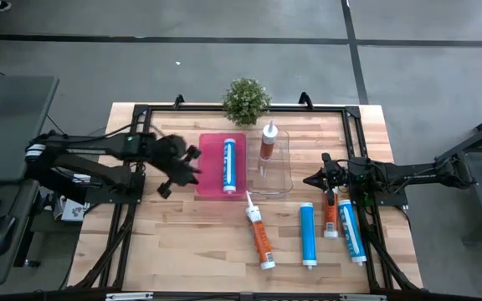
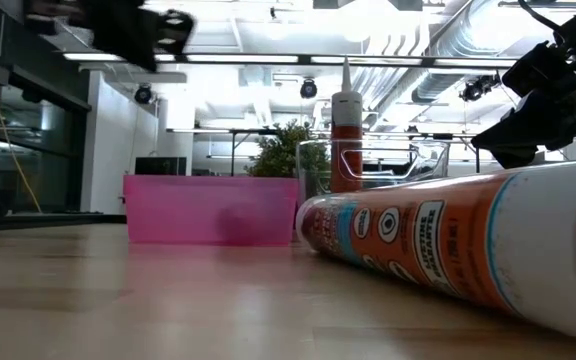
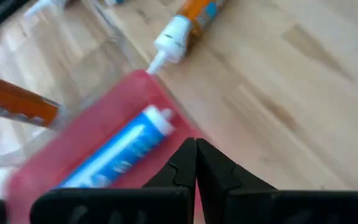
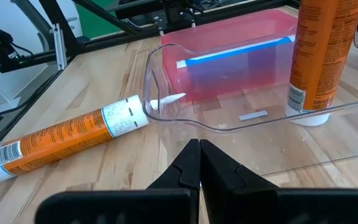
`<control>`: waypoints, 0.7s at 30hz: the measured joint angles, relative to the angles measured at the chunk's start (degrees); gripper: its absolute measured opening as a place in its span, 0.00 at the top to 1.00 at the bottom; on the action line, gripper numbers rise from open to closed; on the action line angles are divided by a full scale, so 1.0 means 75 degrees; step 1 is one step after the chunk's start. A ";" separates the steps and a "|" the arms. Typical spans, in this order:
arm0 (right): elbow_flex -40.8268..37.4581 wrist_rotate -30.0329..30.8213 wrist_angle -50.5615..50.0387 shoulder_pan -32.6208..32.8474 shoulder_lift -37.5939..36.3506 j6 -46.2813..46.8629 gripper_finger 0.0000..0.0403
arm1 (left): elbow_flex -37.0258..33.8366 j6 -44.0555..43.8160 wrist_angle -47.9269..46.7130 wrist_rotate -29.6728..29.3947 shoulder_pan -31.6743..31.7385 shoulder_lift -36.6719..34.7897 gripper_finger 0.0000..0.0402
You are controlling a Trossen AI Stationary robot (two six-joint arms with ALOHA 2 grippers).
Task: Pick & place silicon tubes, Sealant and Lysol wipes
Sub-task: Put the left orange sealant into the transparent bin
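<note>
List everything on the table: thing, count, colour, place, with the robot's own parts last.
pink tray: one, pink, centre of the table, holding one blue tube.
clear tray: one, transparent, beside the pink tray, with one orange tube standing upright in it.
loose orange tubes: two, one lying in front of the trays, one near the right arm.
loose blue tubes: two, lying at front right.
potted plant: one, green, back edge.
left pincer: shut, empty, beside the pink tray.
right pincer: shut, empty, beside the clear tray.
</note>
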 joint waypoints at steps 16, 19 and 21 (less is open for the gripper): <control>0.0000 0.0003 0.0022 -0.0001 0.0000 0.0000 1.00 | -0.3459 -0.3098 0.2678 0.0011 -0.0623 -0.3831 1.00; 0.0000 0.0005 0.0005 -0.0002 -0.0003 0.0000 1.00 | -0.3827 -0.3342 0.3002 -0.0043 -0.0620 -0.4499 1.00; 0.0000 0.0004 0.0005 0.0000 -0.0003 0.0000 1.00 | -0.4066 -0.3534 0.3200 -0.0076 -0.0620 -0.4975 1.00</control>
